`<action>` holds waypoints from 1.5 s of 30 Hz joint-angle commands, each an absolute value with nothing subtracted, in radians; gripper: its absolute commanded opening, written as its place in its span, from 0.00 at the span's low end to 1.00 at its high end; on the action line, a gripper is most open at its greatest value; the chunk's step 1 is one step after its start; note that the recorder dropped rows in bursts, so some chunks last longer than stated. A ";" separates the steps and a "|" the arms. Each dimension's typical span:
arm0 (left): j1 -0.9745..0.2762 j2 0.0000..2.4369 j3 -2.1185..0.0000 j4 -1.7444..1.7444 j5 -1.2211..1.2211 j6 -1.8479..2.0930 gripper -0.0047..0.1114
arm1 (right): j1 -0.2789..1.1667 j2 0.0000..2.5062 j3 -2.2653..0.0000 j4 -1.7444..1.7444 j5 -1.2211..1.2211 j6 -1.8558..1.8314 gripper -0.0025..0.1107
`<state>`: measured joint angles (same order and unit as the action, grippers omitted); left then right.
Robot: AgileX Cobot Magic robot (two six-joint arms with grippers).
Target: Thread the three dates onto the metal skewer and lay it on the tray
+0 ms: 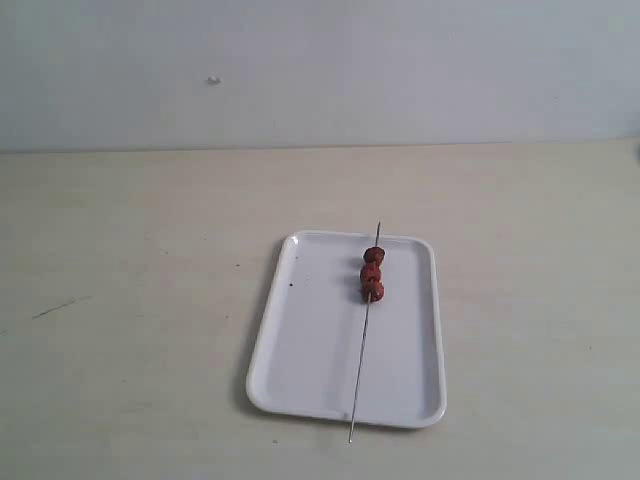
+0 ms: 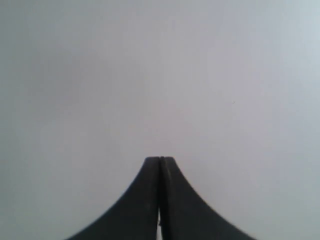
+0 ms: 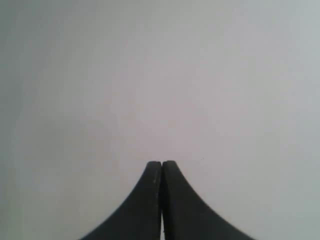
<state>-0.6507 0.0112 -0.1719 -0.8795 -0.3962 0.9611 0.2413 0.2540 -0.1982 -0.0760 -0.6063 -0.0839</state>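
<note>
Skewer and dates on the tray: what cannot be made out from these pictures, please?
- Exterior view: the dates are too small to show where the skewer pierces them.
- Exterior view: the skewer's lower tip passes the tray rim; too thin to tell whether it touches the table.
- Wrist views: left gripper and right gripper, both shut, face only blank grey; neither shows in the exterior view.

Glossy white tray (image 1: 310, 340) — thin metal skewer (image 1: 361, 370)

Soft, even, bright light; faint shadows; slightly hazy focus.
</note>
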 commanded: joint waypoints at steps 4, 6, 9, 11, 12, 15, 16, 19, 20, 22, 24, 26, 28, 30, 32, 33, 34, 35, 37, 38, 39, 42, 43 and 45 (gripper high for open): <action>-0.648 0.000 -0.159 -0.873 -0.391 0.968 0.05 | 0.243 0.136 -0.181 0.060 -0.582 -0.082 0.02; -0.648 0.000 -0.159 -0.873 -0.391 0.968 0.05 | 0.243 0.132 -0.181 0.090 -0.572 -0.082 0.02; -0.648 0.000 -0.159 -0.873 -0.391 0.968 0.05 | 0.243 0.129 -0.181 0.098 -0.572 -0.082 0.02; -0.648 0.000 -0.159 -0.873 -0.391 0.968 0.05 | 0.243 0.129 -0.181 0.098 -0.572 -0.082 0.02; -0.648 0.000 -0.159 -0.873 -0.391 0.968 0.05 | 0.243 0.129 -0.181 0.098 -0.572 -0.082 0.02; -0.648 0.000 -0.159 -0.873 -0.391 0.966 0.05 | 0.243 0.129 -0.181 0.098 -0.572 -0.082 0.02; -0.648 0.000 -0.159 -0.873 -0.391 0.966 0.05 | 0.243 0.129 -0.181 0.095 -0.572 -0.125 0.02; -0.648 0.000 -0.159 -0.873 -0.391 0.966 0.05 | 0.243 0.129 -0.181 0.100 -0.572 -0.314 0.02; -0.648 0.000 -0.159 -0.873 -0.391 0.966 0.05 | 0.243 0.129 -0.181 0.098 -0.572 -0.354 0.02; -0.648 0.000 -0.159 -0.873 -0.391 0.966 0.05 | 0.243 0.129 -0.181 0.098 -0.572 -0.369 0.02; -0.648 0.000 -0.159 -0.873 -0.391 0.966 0.05 | 0.243 0.129 -0.181 0.102 -0.572 -0.369 0.02; -0.648 0.000 -0.159 -0.873 -0.391 0.966 0.05 | 0.243 0.117 -0.181 0.102 -0.570 -0.371 0.02; -0.648 0.000 -0.159 -0.873 -0.391 0.966 0.05 | 0.235 0.084 -0.181 0.104 -0.545 -0.364 0.02; -0.648 0.000 -0.159 -0.873 -0.391 0.966 0.05 | 0.190 0.034 -0.181 0.104 -0.442 -0.303 0.02; -0.648 0.000 -0.159 -0.873 -0.391 0.966 0.05 | 0.126 0.000 -0.181 0.104 -0.323 -0.259 0.02; -0.648 0.000 -0.159 -0.873 -0.391 0.966 0.05 | 0.099 0.000 -0.181 0.104 -0.282 -0.259 0.02; -0.648 0.000 -0.159 -0.873 -0.391 0.966 0.05 | 0.070 0.000 -0.181 0.115 -0.254 -0.257 0.02; -0.648 0.000 -0.159 -0.873 -0.391 0.966 0.05 | 0.039 0.000 -0.181 0.130 -0.213 -0.259 0.02; -0.648 0.000 -0.157 -0.873 -0.391 0.966 0.05 | -0.015 0.000 -0.181 0.141 -0.130 -0.260 0.02; -0.648 0.000 -0.157 -0.873 -0.391 0.966 0.05 | -0.043 0.000 -0.181 0.151 -0.085 -0.260 0.02; -0.648 0.000 -0.157 -0.873 -0.391 0.966 0.05 | -0.064 0.000 -0.181 0.151 -0.038 -0.260 0.02; -0.648 0.000 -0.157 -0.873 -0.391 0.966 0.05 | -0.128 0.000 -0.181 0.151 0.057 -0.260 0.02; -0.648 0.000 -0.157 -0.873 -0.391 0.966 0.05 | -0.142 0.000 -0.181 0.151 0.085 -0.260 0.02; -0.648 0.000 -0.157 -0.873 -0.391 0.966 0.05 | -0.154 0.000 -0.181 0.151 0.123 -0.260 0.02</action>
